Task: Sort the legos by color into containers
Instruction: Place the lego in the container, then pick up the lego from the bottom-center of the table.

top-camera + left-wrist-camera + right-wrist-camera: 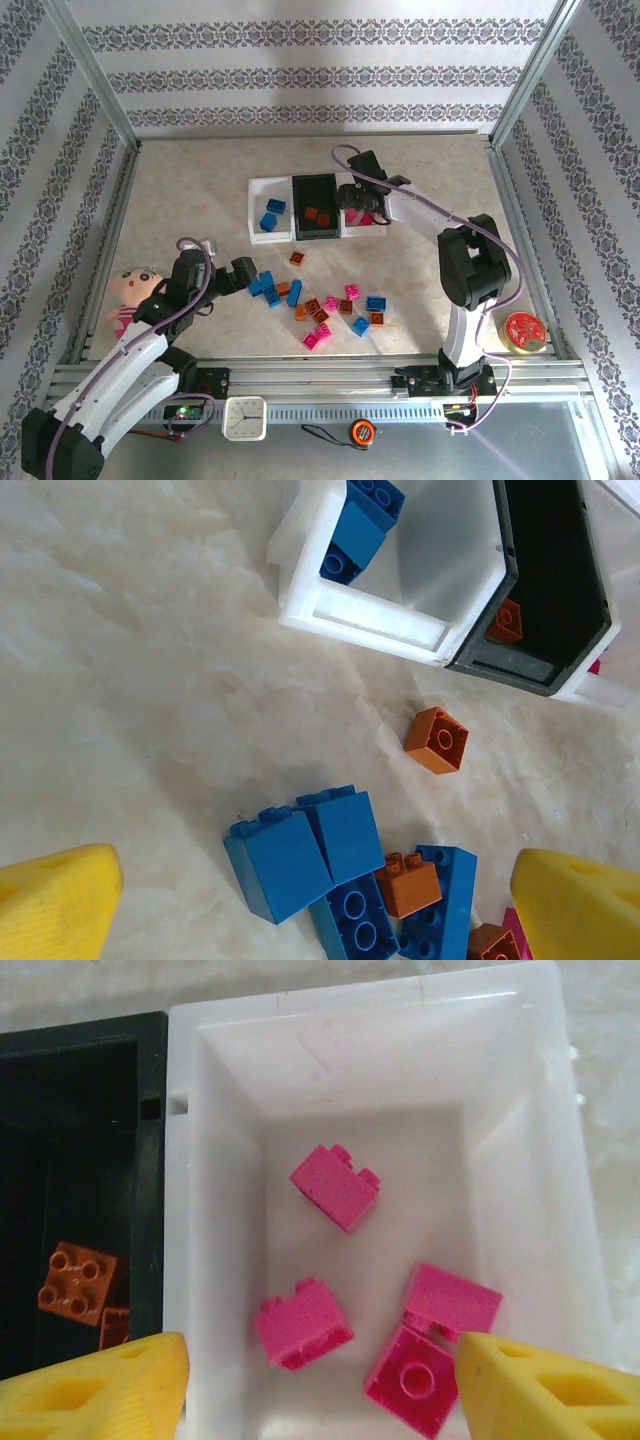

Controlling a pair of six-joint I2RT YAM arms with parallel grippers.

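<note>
Loose legos (330, 305) in blue, orange-brown and pink lie scattered at the table's middle front. The containers stand behind them: a white bin (258, 212) with blue bricks, a black bin (316, 192) with orange ones, and a second white bin (520, 1160) holding several pink bricks (303, 1325). My right gripper (320, 1385) hovers open over that pink bin, and nothing sits in its fingers (100, 1390). My left gripper (315, 910) is open above a cluster of blue bricks (300, 850) with an orange one (408, 885) among them. A lone orange brick (436, 740) lies nearer the bins.
A doll (135, 290) with a pale face lies at the front left beside my left arm. A round red tin (523, 331) sits at the front right. A small clock (244, 417) rests on the front rail. Metal frame posts and patterned walls enclose the table.
</note>
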